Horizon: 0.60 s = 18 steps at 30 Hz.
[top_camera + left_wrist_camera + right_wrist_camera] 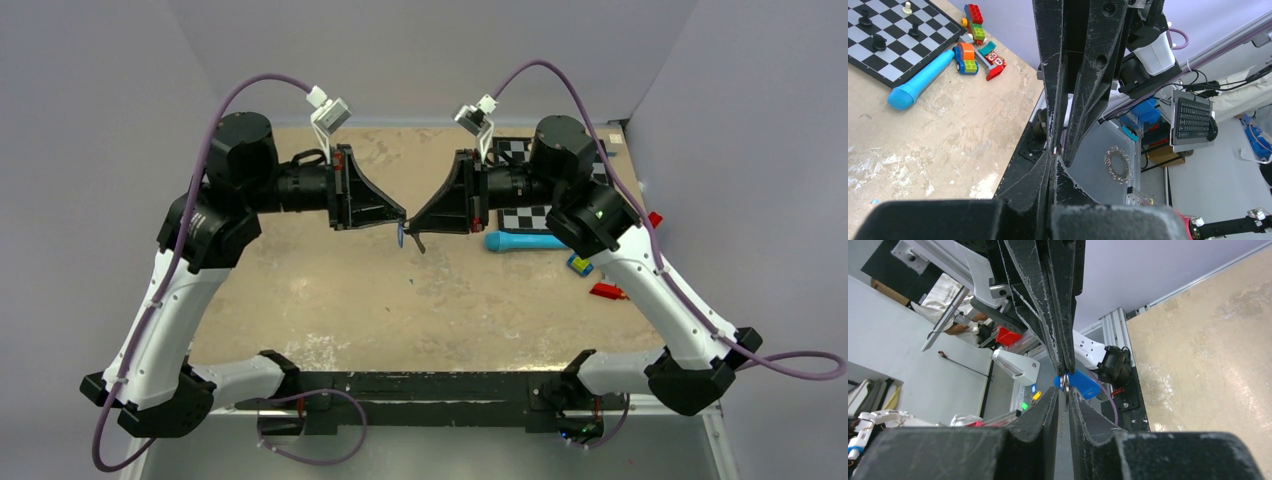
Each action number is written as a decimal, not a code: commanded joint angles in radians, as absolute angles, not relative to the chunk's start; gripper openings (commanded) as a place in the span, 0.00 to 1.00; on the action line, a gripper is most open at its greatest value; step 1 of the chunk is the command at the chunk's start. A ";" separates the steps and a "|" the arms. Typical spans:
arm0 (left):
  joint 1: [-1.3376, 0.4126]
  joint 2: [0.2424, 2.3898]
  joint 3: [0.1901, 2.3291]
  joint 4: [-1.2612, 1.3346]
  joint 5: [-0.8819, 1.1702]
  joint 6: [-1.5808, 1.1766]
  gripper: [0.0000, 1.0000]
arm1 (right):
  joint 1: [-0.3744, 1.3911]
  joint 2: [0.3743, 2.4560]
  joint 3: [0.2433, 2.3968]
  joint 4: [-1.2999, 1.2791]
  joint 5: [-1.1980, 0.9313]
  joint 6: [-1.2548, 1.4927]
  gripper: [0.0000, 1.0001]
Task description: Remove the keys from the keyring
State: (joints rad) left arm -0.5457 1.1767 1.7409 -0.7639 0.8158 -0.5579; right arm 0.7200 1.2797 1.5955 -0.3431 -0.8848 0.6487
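left gripper [400, 224] and right gripper [416, 240] meet tip to tip above the middle of the table [330, 300], both held clear of its surface.

keys [1066, 385]: thin grey metal, seen in the right wrist view at the point where the two sets of fingertips converge. a blue tag [1084, 384] joined to them sticks out to one side of the tips. in the top view the tag shows as a small blue sliver hanging just below the left gripper's tip. the single keys are too small to tell apart.

left gripper: fingers brought together with no visible gap, tips pinching at the metal beside the tag.

right gripper: fingers all but closed. only a narrow slit remains, with a thin strip of grey metal running down it.

in the left wrist view the metal is hidden behind the meeting fingers.

other items, all on the right half of the table and well apart from the grippers:
- a light-blue tube [525, 241] lying flat.
- a chessboard [878, 65] with a few pieces, just beyond the tube.
- a blue-and-yellow block [579, 264] near the tube's far end.
- coloured toy blocks [979, 42] at the board's corner.
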 commanded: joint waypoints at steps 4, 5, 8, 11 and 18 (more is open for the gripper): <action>-0.547 1.168 1.763 -0.735 0.801 -0.566 0.00 | 0.725 1.238 1.584 -0.304 -0.908 0.646 0.16; -0.546 1.168 1.763 -0.735 0.801 -0.565 0.00 | 0.724 1.238 1.584 -0.305 -0.908 0.646 0.14; -0.548 1.168 1.763 -0.739 0.801 -0.564 0.00 | 0.726 1.236 1.586 -0.306 -0.907 0.644 0.11; -0.548 1.168 1.765 -0.742 0.802 -0.564 0.00 | 0.725 1.239 1.587 -0.306 -0.906 0.644 0.09; -0.547 1.159 1.764 -0.746 0.785 -0.563 0.00 | 0.725 1.243 1.597 -0.309 -0.907 0.643 0.01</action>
